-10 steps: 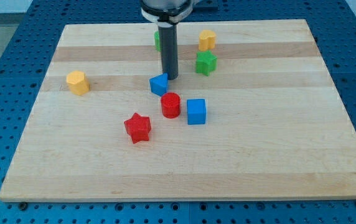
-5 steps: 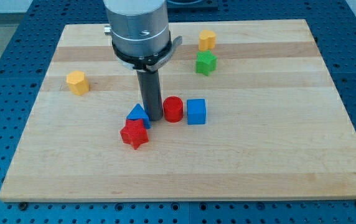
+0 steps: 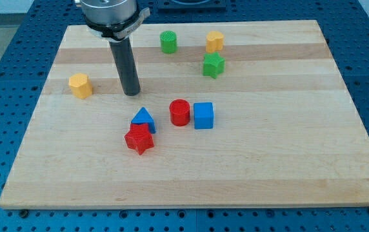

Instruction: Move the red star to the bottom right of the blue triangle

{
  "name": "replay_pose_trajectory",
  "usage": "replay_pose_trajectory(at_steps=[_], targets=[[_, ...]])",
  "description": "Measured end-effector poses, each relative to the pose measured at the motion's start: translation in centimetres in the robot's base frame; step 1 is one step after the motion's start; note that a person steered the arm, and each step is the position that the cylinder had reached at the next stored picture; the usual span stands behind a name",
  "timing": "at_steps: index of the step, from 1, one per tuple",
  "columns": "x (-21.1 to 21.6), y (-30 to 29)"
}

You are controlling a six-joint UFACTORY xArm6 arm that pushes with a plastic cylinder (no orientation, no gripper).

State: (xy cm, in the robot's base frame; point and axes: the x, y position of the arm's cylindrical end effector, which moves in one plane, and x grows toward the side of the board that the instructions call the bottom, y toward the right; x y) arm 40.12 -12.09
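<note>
On the wooden board [image 3: 268,161] I count eight blocks: two red, two blue, two green and two yellow would be eight, so let me name them: red star [image 3: 139,139] touching just under the blue triangle [image 3: 144,119], red cylinder [image 3: 180,112], blue cube [image 3: 203,115], green cylinder [image 3: 168,42], green star [image 3: 213,65], two yellow blocks [image 3: 80,85] [image 3: 215,41], eight in all, while my tip [image 3: 131,93], a plain rod with nothing to pinch, stands apart above the triangle.
</note>
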Motion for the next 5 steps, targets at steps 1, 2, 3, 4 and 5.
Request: replay_pose_trajectory(at_steps=[1, 2, 3, 4, 5], targets=[[1.9, -0.2], [6.5, -1.3], [11.1, -1.7], [11.4, -0.7], [11.0, 2.2]])
